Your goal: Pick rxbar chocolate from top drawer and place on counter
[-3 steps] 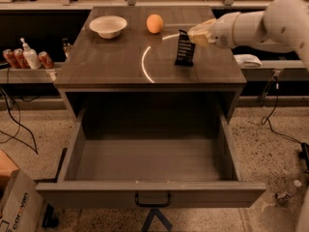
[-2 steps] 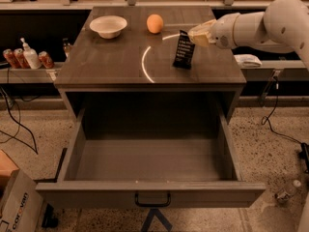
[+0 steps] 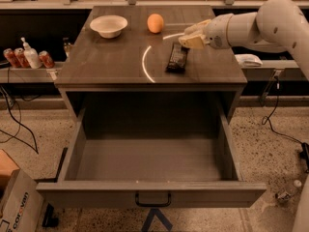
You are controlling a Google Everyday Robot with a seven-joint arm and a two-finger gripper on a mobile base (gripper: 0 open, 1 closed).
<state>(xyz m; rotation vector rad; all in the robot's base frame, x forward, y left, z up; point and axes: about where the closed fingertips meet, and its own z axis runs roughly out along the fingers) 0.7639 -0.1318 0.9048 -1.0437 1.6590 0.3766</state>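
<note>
The rxbar chocolate (image 3: 177, 58), a black wrapper, lies flat on the counter (image 3: 111, 62), right of the curved light reflection. My gripper (image 3: 189, 37) is just above and behind the bar's far end, reaching in from the right. It is open and holds nothing. The top drawer (image 3: 150, 193) is pulled fully out below the counter, and the inside that I can see is empty. Its dark bar handle (image 3: 152, 200) is at the front centre.
A white bowl (image 3: 108, 25) and an orange round fruit (image 3: 155, 22) sit at the back of the counter. A low shelf on the left holds cans (image 3: 14, 57) and a pump bottle (image 3: 31, 55). Cables lie on the floor. A cardboard box (image 3: 14, 204) stands at the lower left.
The bar hung upright from my gripper before. Now it lies flat on the counter, a little lower and to the left, and my gripper has let it go.
</note>
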